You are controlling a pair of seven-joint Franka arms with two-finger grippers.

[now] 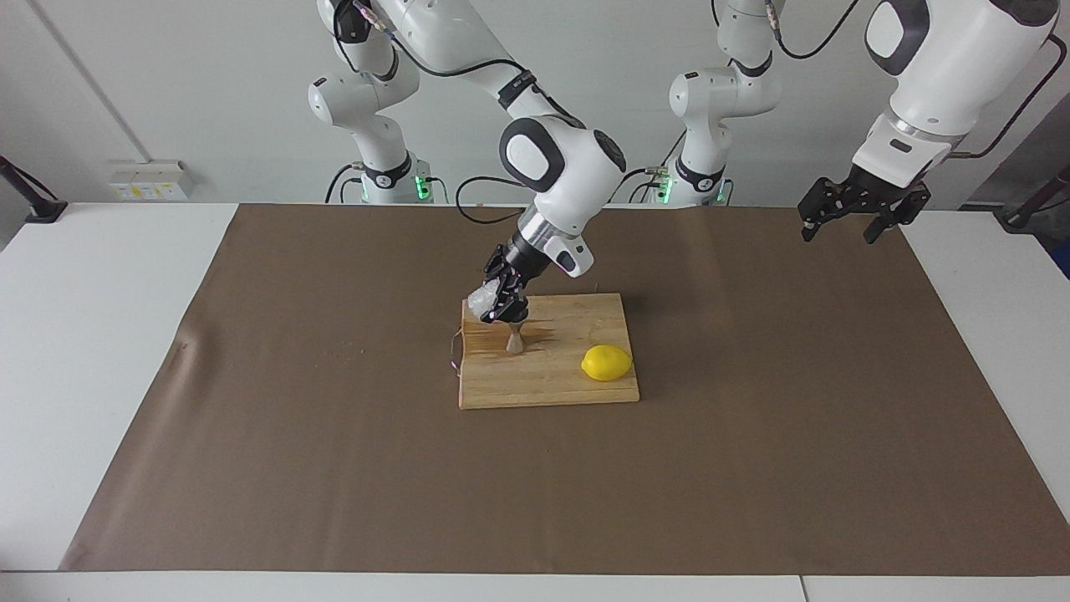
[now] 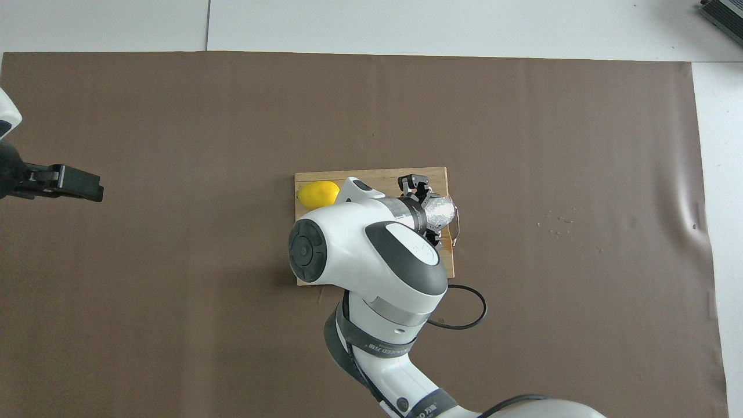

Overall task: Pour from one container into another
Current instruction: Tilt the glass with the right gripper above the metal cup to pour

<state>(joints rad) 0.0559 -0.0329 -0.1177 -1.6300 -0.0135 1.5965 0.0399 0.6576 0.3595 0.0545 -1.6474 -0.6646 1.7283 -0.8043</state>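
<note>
My right gripper (image 1: 502, 303) is shut on the clear faceted glass (image 1: 482, 298), holding it tilted just above the steel jigger (image 1: 516, 339). The jigger stands upright on the wooden cutting board (image 1: 552, 386), its top covered by the gripper. In the overhead view the glass (image 2: 440, 209) shows past the right gripper (image 2: 426, 208), over the board's edge toward the right arm's end; the arm hides the jigger there. My left gripper (image 1: 838, 235) waits open and holds nothing, up over the mat's edge at the left arm's end; it also shows in the overhead view (image 2: 87, 187).
A yellow lemon (image 1: 606, 363) lies on the board (image 2: 313, 264) toward the left arm's end, also seen from overhead (image 2: 317, 194). A thin wire loop (image 1: 456, 351) hangs off the board's other end. A brown mat (image 1: 334, 468) covers the table.
</note>
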